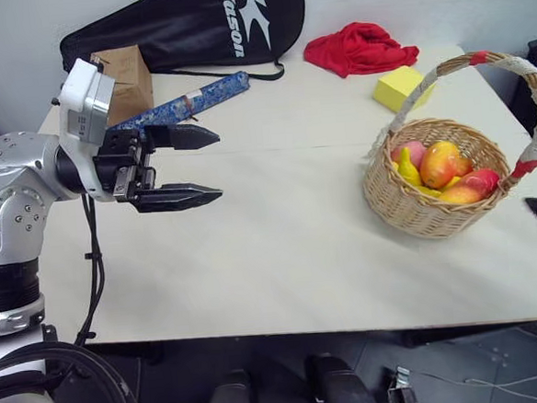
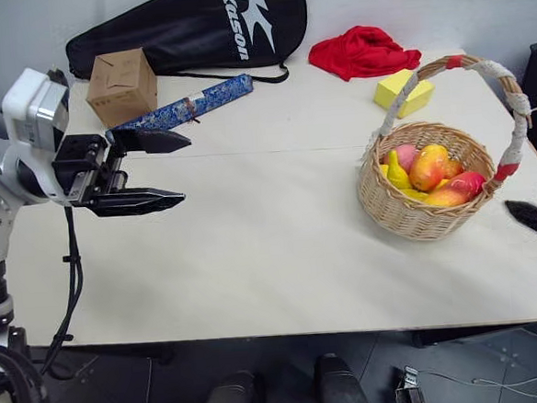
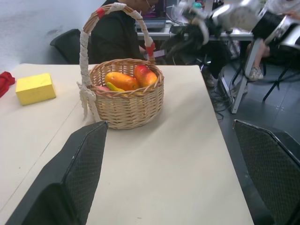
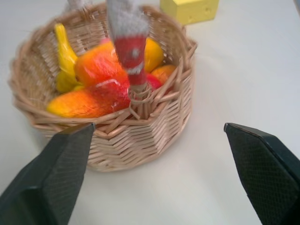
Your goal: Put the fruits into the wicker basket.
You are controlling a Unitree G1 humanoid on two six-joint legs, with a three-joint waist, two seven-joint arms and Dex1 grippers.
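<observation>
Head views, basket: the wicker basket (image 1: 436,182) stands at the table's (image 1: 281,247) right side, just in front of a yellow foam block (image 1: 401,86); banana (image 1: 405,168), peach (image 1: 413,152) and mangoes (image 1: 441,163) lie inside, so the task looks finished.
Head views, left arm: the left gripper (image 1: 203,165) hovers over the table's left, fingers spread, holding nothing.
Left wrist view: the basket sits ahead, well apart from the fingers.
Right wrist view: the right gripper (image 4: 171,154) is wide and empty, just beside the basket's wall, suggesting a release.
</observation>
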